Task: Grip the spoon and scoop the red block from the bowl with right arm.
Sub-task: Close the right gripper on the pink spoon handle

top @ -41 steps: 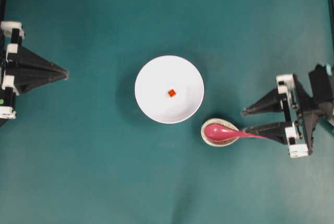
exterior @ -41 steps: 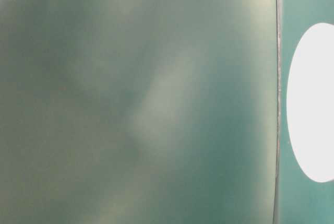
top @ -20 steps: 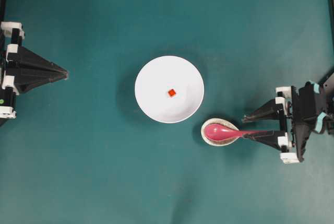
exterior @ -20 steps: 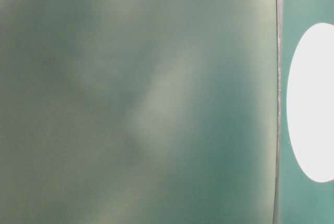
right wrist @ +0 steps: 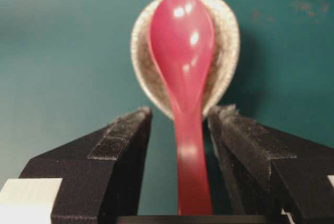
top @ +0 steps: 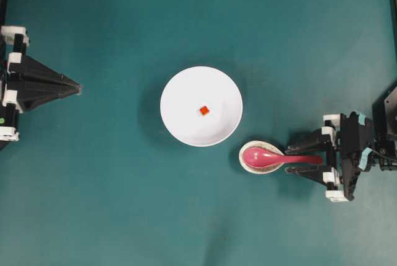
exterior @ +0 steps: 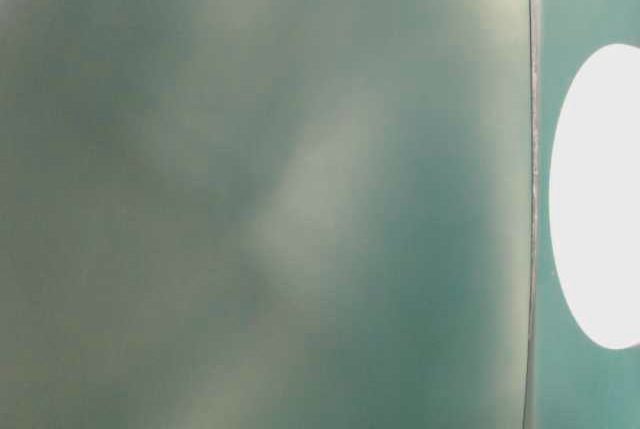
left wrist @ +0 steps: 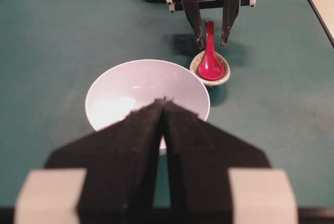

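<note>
The white bowl [top: 186, 126] sits mid-table with the tiny red block [top: 204, 110] lying inside it. Just right of and below it, the pink spoon [top: 260, 157] rests with its scoop in a speckled egg-shaped rest [top: 247, 165], handle pointing right. My right gripper [top: 291, 159] is open and straddles the handle, one finger on each side. Up close, the spoon [right wrist: 183, 46] runs between the black fingers [right wrist: 120, 140] with a gap on both sides. My left gripper [top: 79, 85] is shut at the far left, holding nothing. From its wrist I see the bowl [left wrist: 120, 78] and the spoon [left wrist: 210, 66].
Teal cloth covers the table [top: 124, 204]. The black frame edges run along the left and right sides. The table-level view is a blurred green surface with a white oval [exterior: 600, 199] at its right edge.
My right gripper has shifted down in the overhead view and lowered, so the spoon handle now lies between its open fingers rather than under one. The left arm, bowl and block are unmoved.
</note>
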Action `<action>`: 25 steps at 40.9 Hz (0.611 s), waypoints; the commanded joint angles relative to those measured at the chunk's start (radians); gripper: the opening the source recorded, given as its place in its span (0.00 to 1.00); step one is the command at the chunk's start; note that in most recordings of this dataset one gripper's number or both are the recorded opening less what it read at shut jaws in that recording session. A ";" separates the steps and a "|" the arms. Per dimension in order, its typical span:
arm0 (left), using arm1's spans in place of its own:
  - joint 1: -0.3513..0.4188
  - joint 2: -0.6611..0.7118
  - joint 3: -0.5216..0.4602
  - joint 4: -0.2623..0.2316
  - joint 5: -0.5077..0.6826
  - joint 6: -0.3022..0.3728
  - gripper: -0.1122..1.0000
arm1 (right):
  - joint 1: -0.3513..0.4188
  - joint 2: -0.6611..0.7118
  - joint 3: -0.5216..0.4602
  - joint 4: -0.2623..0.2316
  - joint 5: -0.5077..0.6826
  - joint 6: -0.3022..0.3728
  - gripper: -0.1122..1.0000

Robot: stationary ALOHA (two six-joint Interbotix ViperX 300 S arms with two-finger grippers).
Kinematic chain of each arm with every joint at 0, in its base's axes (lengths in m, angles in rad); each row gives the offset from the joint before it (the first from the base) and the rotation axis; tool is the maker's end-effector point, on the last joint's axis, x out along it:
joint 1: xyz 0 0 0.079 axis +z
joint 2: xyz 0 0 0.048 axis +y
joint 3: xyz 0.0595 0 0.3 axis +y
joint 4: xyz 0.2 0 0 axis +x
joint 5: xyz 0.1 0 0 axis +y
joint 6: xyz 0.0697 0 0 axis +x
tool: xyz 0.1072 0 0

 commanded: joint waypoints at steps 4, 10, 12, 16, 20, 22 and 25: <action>-0.002 0.008 -0.020 0.002 -0.005 -0.002 0.12 | 0.005 -0.006 -0.002 0.003 -0.020 0.002 0.58; -0.002 0.008 -0.021 0.000 -0.006 -0.002 0.12 | 0.005 -0.005 0.006 0.002 -0.021 0.002 0.58; -0.002 0.008 -0.020 0.002 -0.006 -0.002 0.12 | 0.005 -0.002 0.009 0.002 -0.021 0.002 0.58; -0.002 0.008 -0.020 0.002 -0.005 -0.002 0.12 | 0.008 0.003 0.017 0.002 -0.028 0.002 0.58; -0.002 0.008 -0.021 0.000 -0.005 -0.002 0.12 | 0.014 0.014 0.021 0.002 -0.044 0.002 0.58; -0.002 0.008 -0.020 0.000 -0.005 -0.002 0.12 | 0.017 0.020 0.021 0.000 -0.054 0.002 0.58; -0.002 0.008 -0.018 0.000 -0.006 -0.002 0.12 | 0.021 0.029 0.021 0.000 -0.063 0.002 0.58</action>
